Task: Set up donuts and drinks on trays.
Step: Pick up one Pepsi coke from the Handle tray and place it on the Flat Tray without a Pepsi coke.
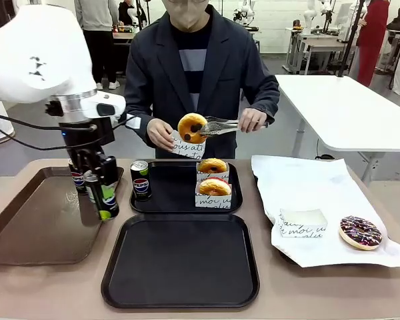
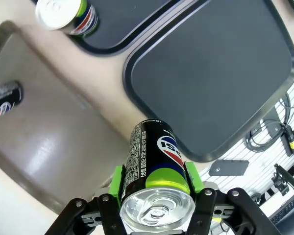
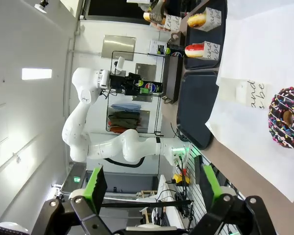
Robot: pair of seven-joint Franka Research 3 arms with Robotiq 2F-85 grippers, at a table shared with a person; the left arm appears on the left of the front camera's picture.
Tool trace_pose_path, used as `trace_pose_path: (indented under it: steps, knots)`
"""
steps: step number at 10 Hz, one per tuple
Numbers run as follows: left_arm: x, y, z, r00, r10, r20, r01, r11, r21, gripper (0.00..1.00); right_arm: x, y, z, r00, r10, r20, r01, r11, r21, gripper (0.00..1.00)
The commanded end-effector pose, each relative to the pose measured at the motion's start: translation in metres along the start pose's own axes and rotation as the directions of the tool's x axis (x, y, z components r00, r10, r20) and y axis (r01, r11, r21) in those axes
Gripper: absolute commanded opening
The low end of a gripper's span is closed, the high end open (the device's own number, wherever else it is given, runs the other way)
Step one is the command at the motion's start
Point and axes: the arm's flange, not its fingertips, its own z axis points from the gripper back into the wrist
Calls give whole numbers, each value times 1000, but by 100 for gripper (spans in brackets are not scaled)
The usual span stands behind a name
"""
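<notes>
Near black tray (image 1: 180, 260): at the table's front edge, just before its twin. Far black tray (image 1: 168, 195): one Pepsi can (image 1: 141, 180) upright at its left, two sleeved donuts (image 1: 213, 165) at its right. Left gripper (image 1: 101, 195): clenched on a second Pepsi can (image 2: 154, 152), upright over the brown tray's (image 1: 40, 220) right rim; third can (image 1: 76, 179) behind. Right gripper (image 3: 153, 188): fingers spread, nothing between. Person's tongs (image 1: 220, 125): gripping a yellow donut (image 1: 191, 127) above a hand-held paper sleeve (image 1: 187, 145). Chocolate-sprinkle donut (image 1: 360, 232): on the white paper sheet (image 1: 307, 187).

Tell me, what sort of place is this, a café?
Probably a robotics lab, not a café: a white robot arm holds a can, cables lie on the floor, and a bare white worktable stands behind.
</notes>
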Motion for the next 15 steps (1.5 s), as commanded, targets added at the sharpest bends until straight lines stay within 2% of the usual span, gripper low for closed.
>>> trace_pose_path:
  steps: [1, 4, 5, 6, 7, 8, 9, 10, 11, 13, 15]
  knots:
    - [30, -8, -4, 1000, 11, 6, -11, 1000, -29, 59, 1, 1, 0, 1000, 8, 0, -8, 1000, 6, 100]
    - [62, -28, -29, 1000, 1, -22, -2, 998, -66, 59, 1, 1, 0, 1000, 8, 0, -8, 1000, 6, 100]
    - [69, -35, -40, 999, -36, -6, 35, 997, -67, 59, 1, 1, 0, 1000, 8, 0, -8, 1000, 6, 100]
    - [70, -39, -52, 996, -72, -44, 68, 995, -78, 59, 1, 1, 0, 1000, 8, 0, -8, 1000, 6, 100]
    - [43, -33, -52, 984, -103, -148, 91, 992, -86, 59, 1, 1, 0, 1000, 8, 0, -8, 1000, 6, 100]
    - [-10, -24, -32, 964, -136, -229, 122, 990, -77, 59, 1, 1, 0, 1000, 8, 0, -8, 1000, 6, 100]
    - [-80, -25, -8, 945, -220, -240, 198, 974, -114, 59, 1, 1, 0, 1000, 8, 0, -8, 1000, 6, 100]
    - [-155, -26, 8, 938, -260, -228, 255, 965, -52, 59, 1, 1, 0, 1000, 8, 0, -8, 1000, 6, 100]
    - [-195, -19, 18, 949, -240, -204, 248, 969, 17, 59, 1, 1, 0, 1000, 8, 0, -8, 1000, 6, 100]
    - [-225, -8, 9, 968, -187, -167, 194, 981, 28, 59, 1, 1, 0, 1000, 8, 0, -8, 1000, 6, 100]
    - [-234, 3, 14, 973, -201, -112, 208, 977, 51, 59, 1, 1, 0, 1000, 8, 0, -8, 1000, 6, 100]
